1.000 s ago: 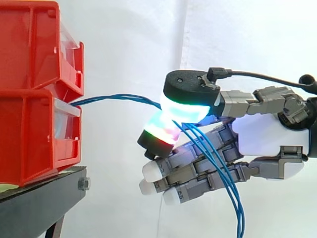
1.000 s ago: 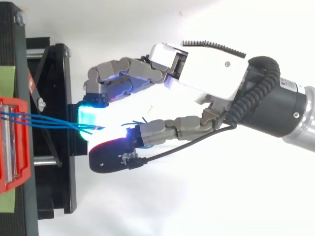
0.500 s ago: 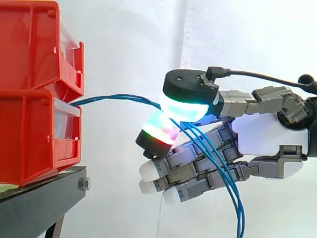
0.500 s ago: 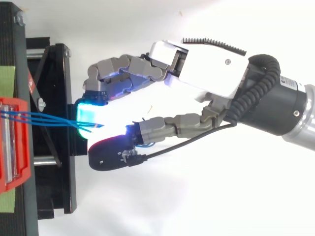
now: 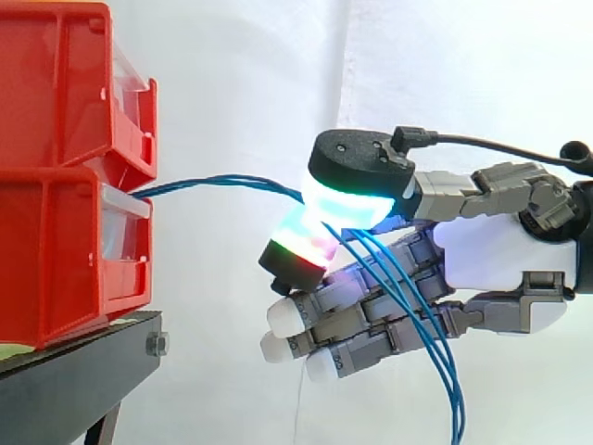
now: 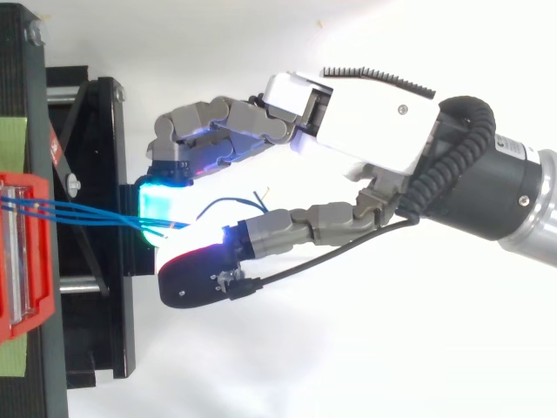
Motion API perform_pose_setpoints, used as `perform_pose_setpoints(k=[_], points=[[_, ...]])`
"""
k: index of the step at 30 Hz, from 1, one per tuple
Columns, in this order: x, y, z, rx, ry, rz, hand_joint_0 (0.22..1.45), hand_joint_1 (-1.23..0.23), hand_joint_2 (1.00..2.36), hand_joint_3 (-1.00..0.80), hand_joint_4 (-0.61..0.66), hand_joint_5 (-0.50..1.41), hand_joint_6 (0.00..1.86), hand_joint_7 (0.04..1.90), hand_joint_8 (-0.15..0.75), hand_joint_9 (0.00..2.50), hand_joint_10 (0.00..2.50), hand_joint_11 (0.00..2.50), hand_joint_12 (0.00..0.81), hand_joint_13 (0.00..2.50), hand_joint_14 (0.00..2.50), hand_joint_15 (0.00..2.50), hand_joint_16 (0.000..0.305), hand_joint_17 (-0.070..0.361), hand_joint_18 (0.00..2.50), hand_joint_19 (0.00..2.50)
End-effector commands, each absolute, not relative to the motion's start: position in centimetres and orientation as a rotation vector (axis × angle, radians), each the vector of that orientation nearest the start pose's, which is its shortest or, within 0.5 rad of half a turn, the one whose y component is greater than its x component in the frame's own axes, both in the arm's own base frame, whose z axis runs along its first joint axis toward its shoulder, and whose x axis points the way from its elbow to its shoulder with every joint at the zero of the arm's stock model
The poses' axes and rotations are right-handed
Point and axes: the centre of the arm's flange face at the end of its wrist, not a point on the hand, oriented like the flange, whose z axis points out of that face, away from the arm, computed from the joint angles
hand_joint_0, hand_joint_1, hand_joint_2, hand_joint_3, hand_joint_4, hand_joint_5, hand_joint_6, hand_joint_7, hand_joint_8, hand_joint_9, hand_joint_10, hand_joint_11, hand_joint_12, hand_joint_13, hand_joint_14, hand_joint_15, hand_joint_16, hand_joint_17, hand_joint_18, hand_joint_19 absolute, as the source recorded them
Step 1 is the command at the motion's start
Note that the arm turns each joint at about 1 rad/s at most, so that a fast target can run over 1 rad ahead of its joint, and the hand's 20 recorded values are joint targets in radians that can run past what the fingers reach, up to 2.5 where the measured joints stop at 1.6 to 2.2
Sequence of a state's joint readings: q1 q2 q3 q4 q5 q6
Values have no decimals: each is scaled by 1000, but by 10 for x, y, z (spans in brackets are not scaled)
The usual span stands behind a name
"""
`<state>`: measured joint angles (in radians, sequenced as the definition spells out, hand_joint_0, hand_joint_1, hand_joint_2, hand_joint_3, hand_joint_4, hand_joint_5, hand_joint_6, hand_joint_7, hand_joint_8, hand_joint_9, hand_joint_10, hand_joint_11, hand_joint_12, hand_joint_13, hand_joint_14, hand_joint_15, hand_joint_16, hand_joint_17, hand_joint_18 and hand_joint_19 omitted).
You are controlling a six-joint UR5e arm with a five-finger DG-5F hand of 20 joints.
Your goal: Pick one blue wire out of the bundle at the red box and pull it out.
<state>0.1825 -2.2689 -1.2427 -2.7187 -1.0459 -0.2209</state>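
A bundle of thin blue wires (image 5: 213, 183) runs out of the lower red box (image 5: 56, 250) and arcs right to my hand (image 5: 491, 255). The thumb's glowing green pad (image 5: 347, 199) and a multicoloured fingertip (image 5: 298, 243) pinch the wires between them. Behind the pinch the strands fan out across the other curled fingers and hang down past the view's bottom edge. From above, the wires (image 6: 87, 213) stretch nearly level from the red box (image 6: 26, 261) to the cyan pad (image 6: 157, 207) of the hand (image 6: 365, 131). A loose wire end (image 6: 228, 203) curls up behind the pinch.
A second red bin (image 5: 65, 83) is stacked on the lower one, and both sit on a black stand (image 5: 74, 380). The stand's frame (image 6: 96, 287) lies under the fingertips in the top view. A white curtain hangs behind.
The hand has stayed in place, still pinching the wires. The hanging strands swung a little right. A loose wire end has sprung up behind the pinch in the top view.
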Motion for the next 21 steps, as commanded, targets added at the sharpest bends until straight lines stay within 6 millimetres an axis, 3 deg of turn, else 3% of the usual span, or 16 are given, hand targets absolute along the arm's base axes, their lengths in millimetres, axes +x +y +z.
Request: perform_pose_setpoints(k=[1,3,4,10,15,17,20,21], points=[[751,-48,251,1199,1034,818,653,-926,1001,-485,396,-86,600,1135,225,986,23,533,350,488,12,265,55,123,383,428],[751,-48,251,1199,1034,818,637,-892,1000,-500,410,-50,515,1328,216,990,18,465,346,487,12,247,54,122,377,434],[751,-48,251,1199,1034,818,631,-844,1000,-500,397,-35,502,1325,210,997,16,387,337,484,10,231,53,120,374,435],[751,-48,251,1199,1032,819,651,-744,1008,-417,422,-34,504,1104,202,1024,13,298,327,495,10,230,52,118,383,442],[752,-48,252,1197,1032,819,638,-690,1015,-275,413,-43,504,1039,200,1046,16,326,328,491,11,239,53,119,358,467],[752,-48,252,1198,1031,820,616,-662,1012,-339,401,-42,504,1028,202,1046,14,309,328,484,10,234,53,120,356,468],[751,-48,252,1198,1031,818,598,-747,1001,-476,342,-39,504,1124,217,1037,15,342,333,486,11,244,54,120,359,462],[751,-48,252,1198,1031,818,606,-811,1000,-497,290,-42,502,1301,222,1026,19,440,338,483,12,256,53,120,358,463]])
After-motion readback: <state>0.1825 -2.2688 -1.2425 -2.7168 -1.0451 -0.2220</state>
